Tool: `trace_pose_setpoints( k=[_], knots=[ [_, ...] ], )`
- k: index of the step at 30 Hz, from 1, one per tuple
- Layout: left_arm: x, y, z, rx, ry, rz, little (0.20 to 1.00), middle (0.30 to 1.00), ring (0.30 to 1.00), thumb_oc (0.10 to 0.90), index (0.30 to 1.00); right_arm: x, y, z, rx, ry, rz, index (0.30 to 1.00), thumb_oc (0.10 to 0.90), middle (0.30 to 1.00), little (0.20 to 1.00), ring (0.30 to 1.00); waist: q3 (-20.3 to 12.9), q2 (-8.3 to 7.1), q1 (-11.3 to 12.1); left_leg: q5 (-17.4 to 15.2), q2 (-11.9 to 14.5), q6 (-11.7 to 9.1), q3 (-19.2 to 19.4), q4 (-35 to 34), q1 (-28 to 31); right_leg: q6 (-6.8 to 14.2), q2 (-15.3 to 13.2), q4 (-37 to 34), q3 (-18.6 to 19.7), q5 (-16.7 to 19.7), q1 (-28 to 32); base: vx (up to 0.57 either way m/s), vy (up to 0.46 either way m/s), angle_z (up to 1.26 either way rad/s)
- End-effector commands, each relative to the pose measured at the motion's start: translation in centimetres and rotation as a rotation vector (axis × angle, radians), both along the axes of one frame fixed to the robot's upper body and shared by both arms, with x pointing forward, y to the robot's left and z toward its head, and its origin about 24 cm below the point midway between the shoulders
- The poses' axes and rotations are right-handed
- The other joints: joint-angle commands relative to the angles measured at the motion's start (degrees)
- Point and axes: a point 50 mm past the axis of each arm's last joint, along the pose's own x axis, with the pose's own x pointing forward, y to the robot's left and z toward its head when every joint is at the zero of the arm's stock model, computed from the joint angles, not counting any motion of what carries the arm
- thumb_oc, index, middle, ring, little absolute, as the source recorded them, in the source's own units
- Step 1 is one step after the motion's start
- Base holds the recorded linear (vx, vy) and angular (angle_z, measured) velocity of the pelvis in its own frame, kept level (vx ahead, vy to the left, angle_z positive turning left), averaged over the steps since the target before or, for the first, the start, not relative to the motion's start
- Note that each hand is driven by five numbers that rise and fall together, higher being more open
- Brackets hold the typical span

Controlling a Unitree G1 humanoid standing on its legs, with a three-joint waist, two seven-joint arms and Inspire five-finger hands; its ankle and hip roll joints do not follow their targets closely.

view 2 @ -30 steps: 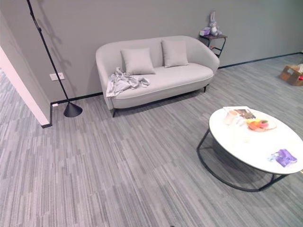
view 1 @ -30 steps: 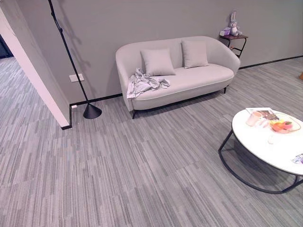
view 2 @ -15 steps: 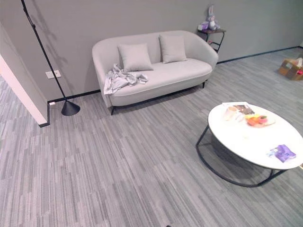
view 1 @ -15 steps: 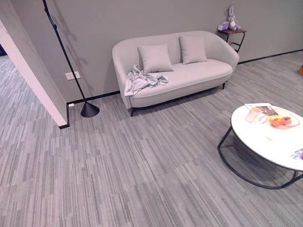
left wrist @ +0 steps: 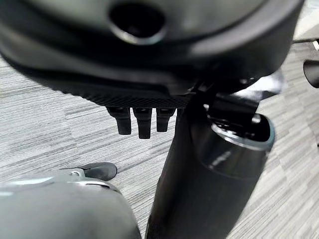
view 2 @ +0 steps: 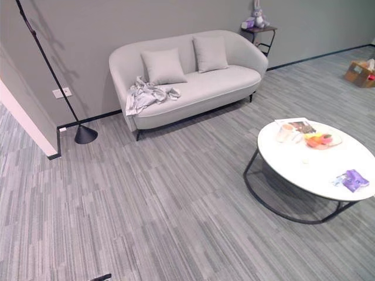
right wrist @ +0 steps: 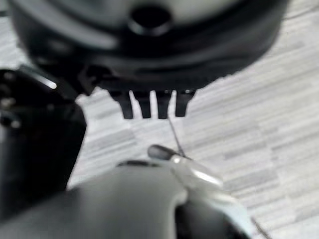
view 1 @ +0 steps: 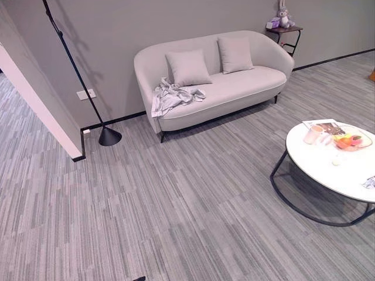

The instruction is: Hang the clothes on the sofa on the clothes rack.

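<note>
A crumpled light-grey garment (view 1: pixel 173 95) lies on the left end of the pale sofa (view 1: pixel 234 88), draped partly over the seat's front edge, below a square cushion (view 1: pixel 187 67). The same garment (view 2: pixel 146 93) also shows in the right eye view. The sofa stands against the grey wall, several steps ahead of me. My left hand (left wrist: pixel 143 122) hangs over the carpet with its fingers straight and holds nothing. My right hand (right wrist: pixel 149 107) hangs the same way, fingers relaxed and empty.
A black slanted pole with a cone base (view 1: pixel 109 136) stands left of the sofa by a wall corner (view 1: pixel 35 93). A round white table (view 2: pixel 310 170) with a cup, fruit plate and magazine sits at the right. A side table (view 1: pixel 284 29) and a cardboard box (view 2: pixel 358 73) lie beyond.
The whole picture has shifted, so the camera has moved; sofa and table sit a little higher and further left in view. The garment and furniture have not moved.
</note>
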Motion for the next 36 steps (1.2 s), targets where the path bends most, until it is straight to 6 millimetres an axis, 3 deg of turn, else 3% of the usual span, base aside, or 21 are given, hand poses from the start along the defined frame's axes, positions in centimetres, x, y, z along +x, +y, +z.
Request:
trace_pose_setpoints(
  k=[1, 10, 13, 14, 15, 16, 17, 19, 22, 23, 24, 25, 26, 27, 28, 29, 30, 31, 33, 34, 36],
  knots=[
    [1.1, -1.9, -0.1, -0.021, -0.008, -0.143, 0.900, 0.900, 0.900, 0.800, 0.900, 0.6, 0.6, -0.1, -0.006, 0.017, 0.058, 0.900, 0.800, 0.900, 0.900, 0.900, -1.4, -2.36, 0.0, -0.7, 0.5, -1.7, -2.0, -2.4, -1.0, 6.2, -6.0, -1.8, 0.0, 3.2, -0.4, 0.00, 0.000, 0.00],
    [1.0, -1.1, 0.0, 0.004, 0.000, -0.123, 0.900, 0.900, 0.900, 0.800, 0.900, 0.8, 1.6, -0.2, 0.031, 0.006, 0.078, 0.900, 0.800, 0.900, 0.900, 0.900, -0.8, -2.93, 0.1, -1.4, -0.8, -0.3, -2.1, -2.4, -0.7, 7.0, -6.9, -1.7, 1.3, 3.7, -0.6, 0.03, 0.039, -0.09],
    [2.0, -0.5, 0.2, 0.019, -0.027, -0.110, 0.900, 0.900, 0.900, 0.800, 0.900, 1.9, 1.8, -0.1, 0.047, -0.027, 0.063, 0.900, 0.800, 0.900, 0.900, 0.900, 0.6, -2.62, 0.5, -1.5, -1.8, 1.3, -2.4, -2.4, -1.8, 7.2, -8.0, 7.6, 1.7, 2.3, -5.5, -0.06, 0.170, -0.16],
    [2.7, -0.4, 0.4, 0.025, -0.038, -0.120, 0.900, 0.900, 0.900, 0.800, 0.900, 2.5, 2.0, 0.0, 0.070, -0.045, 0.036, 0.900, 0.800, 0.900, 0.900, 0.900, 3.3, -1.93, -0.2, -2.0, -3.2, 3.2, -2.6, -2.4, -0.2, 8.4, -10.2, 23.3, 1.6, 7.7, -13.3, 0.08, 0.253, -0.35],
    [2.6, -0.2, 0.4, 0.027, -0.027, -0.134, 0.900, 0.900, 0.900, 0.800, 0.900, 2.5, 1.9, 0.1, 0.091, -0.070, -0.050, 0.900, 0.800, 0.900, 0.900, 0.900, 4.2, -1.41, -0.6, -3.0, -3.1, 3.4, -2.6, -2.4, 1.2, 8.6, -11.7, 29.2, -0.6, 10.3, -17.4, 0.25, 0.230, 0.01],
    [2.5, -0.1, 0.4, 0.024, -0.017, -0.141, 0.900, 0.900, 0.900, 0.800, 0.900, 2.1, 1.5, 0.0, 0.123, -0.093, -0.205, 0.900, 0.800, 0.900, 0.900, 0.900, 3.9, -1.35, -1.4, -4.7, -2.9, 2.6, -2.1, -2.4, 2.9, 8.1, -13.0, 24.8, -3.8, 9.8, -19.4, 0.58, -0.117, 0.02],
    [2.8, -0.2, 0.4, 0.024, -0.014, -0.170, 0.900, 0.900, 0.900, 0.800, 0.900, 0.8, 1.3, -0.1, 0.148, -0.083, -0.410, 0.900, 0.800, 0.900, 0.900, 0.900, 4.6, -2.09, -3.0, -7.4, -2.3, 1.1, -3.4, -2.4, 6.0, 8.5, -10.7, 9.2, -2.8, 10.5, -20.6, 0.61, -0.253, 0.24],
    [3.8, -0.4, 0.6, 0.024, -0.031, -0.182, 0.900, 0.900, 0.900, 0.800, 0.900, 0.0, 1.6, -0.3, 0.195, -0.079, -0.596, 0.900, 0.800, 0.900, 0.900, 0.900, 4.5, -2.79, -4.9, -9.9, -1.0, -0.6, -4.9, -2.4, 8.8, 10.9, -10.0, -1.8, -0.3, 13.7, -23.8, 0.56, -0.258, 0.53],
    [3.1, -0.4, 0.5, 0.023, -0.023, -0.162, 0.900, 0.900, 0.900, 0.800, 0.900, -1.8, 0.9, -0.3, 0.180, -0.062, -0.725, 0.900, 0.800, 0.900, 0.900, 0.900, 2.7, -3.47, -5.6, -12.2, 0.8, -1.9, -6.3, -2.4, 12.2, 11.2, -9.8, -1.8, 1.4, 16.2, -23.5, 0.69, -0.361, 0.59],
    [2.2, -0.3, 0.3, 0.011, -0.007, -0.086, 0.900, 0.900, 0.900, 0.800, 0.900, -2.8, -0.4, -0.1, 0.118, -0.028, -0.697, 0.900, 0.800, 0.900, 0.900, 0.900, 0.3, -1.59, -5.0, -3.1, 7.5, -4.8, -8.0, -0.7, 13.0, 8.7, -5.4, 0.6, 0.8, 15.2, -22.1, 1.11, -0.771, 0.61],
    [2.1, -0.2, 0.2, 0.009, -0.005, -0.053, 0.900, 0.900, 0.900, 0.800, 0.900, -2.6, -0.5, -0.1, 0.113, -0.030, -0.678, 0.900, 0.800, 0.900, 0.900, 0.900, -0.5, -1.63, -4.7, 1.5, 8.9, -5.7, -8.9, 2.4, 11.7, 7.6, -4.1, 0.8, 0.3, 14.4, -21.1, 1.02, -0.938, 1.12],
    [2.0, -0.3, 0.2, 0.002, -0.007, -0.015, 0.900, 0.900, 0.900, 0.800, 0.900, -1.5, -0.4, 0.0, 0.120, -0.079, -0.661, 0.900, 0.800, 0.900, 0.900, 0.900, -0.9, -3.14, -3.3, 10.0, 11.2, -7.3, -8.4, 15.6, 6.4, 4.4, -1.5, -1.6, -1.5, 11.1, -14.7, 0.77, -0.818, 1.42],
    [2.6, -0.7, 0.3, 0.008, -0.025, -0.046, 0.900, 0.900, 0.900, 0.800, 0.900, 0.3, -0.5, 0.2, 0.123, -0.145, -0.621, 0.900, 0.800, 0.900, 0.900, 0.900, 0.1, -4.42, -2.3, 15.5, 14.3, -6.9, -6.9, 25.7, 2.1, 2.0, 0.2, -1.8, -1.6, 8.0, -10.9, 0.74, -0.803, 1.00],
    [3.1, -0.9, 0.4, 0.011, -0.041, -0.073, 0.900, 0.900, 0.900, 0.800, 0.900, 1.0, -0.8, 0.3, 0.115, -0.169, -0.603, 0.900, 0.800, 0.900, 0.900, 0.900, 0.5, -5.24, -2.0, 15.6, 15.2, -5.5, -4.8, 27.9, 0.4, 1.3, 0.1, -1.8, -1.6, 7.0, -9.7, 0.44, -0.487, 0.43],
    [3.5, -1.0, 0.5, 0.012, -0.054, -0.082, 0.900, 0.900, 0.900, 0.800, 0.900, 1.7, -1.0, 0.5, 0.107, -0.187, -0.594, 0.900, 0.800, 0.900, 0.900, 0.900, 1.5, -5.76, -1.0, 13.7, 14.6, -4.5, -4.5, 31.5, -2.4, 1.1, -0.1, -1.8, -1.0, 6.4, -8.7, 0.37, -0.273, -0.79],
    [4.2, -1.0, 0.7, 0.008, -0.090, -0.053, 0.900, 0.900, 0.900, 0.800, 0.900, 2.7, -1.6, 0.8, 0.087, -0.207, -0.568, 0.900, 0.800, 0.900, 0.900, 0.900, 3.0, -6.39, 1.2, 7.0, 9.3, -2.8, -4.2, 33.6, -9.2, 1.3, -0.9, -1.8, 0.2, 5.1, -6.4, 0.62, -0.120, -1.09],
    [3.9, -0.8, 0.6, -0.003, -0.093, 0.016, 0.900, 0.900, 0.900, 0.800, 0.900, 3.2, -1.0, 0.8, 0.111, -0.214, -0.528, 0.900, 0.800, 0.900, 0.900, 0.900, 3.3, -5.45, 3.6, 3.2, 1.7, -1.1, -3.5, 21.9, -16.1, 2.2, -0.7, -1.8, 2.5, 2.6, -3.2, 0.71, -0.039, -1.26],
    [3.5, -0.8, 0.5, -0.008, -0.082, 0.033, 0.900, 0.900, 0.900, 0.800, 0.900, 3.0, -0.7, 0.7, 0.120, -0.206, -0.520, 0.900, 0.800, 0.900, 0.900, 0.900, 3.1, -4.86, 4.3, 3.9, 0.4, -0.9, -3.1, 15.2, -16.9, 2.2, -0.3, -1.8, 2.9, 1.4, -1.6, 0.81, 0.075, -0.33],
    [1.3, -0.2, 0.1, -0.010, -0.011, 0.107, 0.900, 0.900, 0.900, 0.800, 0.900, 1.2, 0.1, 0.2, 0.124, -0.135, -0.517, 0.900, 0.800, 0.900, 0.900, 0.900, 2.5, -3.23, 7.3, 11.4, -2.3, -2.4, -4.5, -0.5, -20.4, 1.8, 2.2, -1.8, 4.9, -2.8, 4.4, 0.97, 0.056, -1.10],
    [-1.8, 0.2, -0.3, -0.019, 0.075, 0.182, 0.900, 0.900, 0.900, 0.800, 0.900, -0.9, 0.7, -0.2, 0.126, -0.057, -0.478, 0.900, 0.800, 0.900, 0.900, 0.900, 0.6, -3.28, 8.5, 11.8, -2.4, -1.2, -4.4, -1.1, -18.8, 2.3, 1.6, -0.6, 5.6, -5.6, 8.9, 1.20, 0.097, -1.65],
    [-3.0, 0.9, -0.3, -0.004, 0.101, 0.259, 0.900, 0.900, 0.900, 0.800, 0.900, -2.7, 0.5, -0.3, 0.119, -0.011, -0.508, 0.900, 0.800, 0.900, 0.900, 0.900, -1.1, -5.36, 9.0, 10.0, -4.2, 0.5, -3.8, 0.9, -16.9, 4.1, -1.4, 4.5, 5.1, -4.9, 9.0, 0.83, 0.138, 0.02]
  ],
)
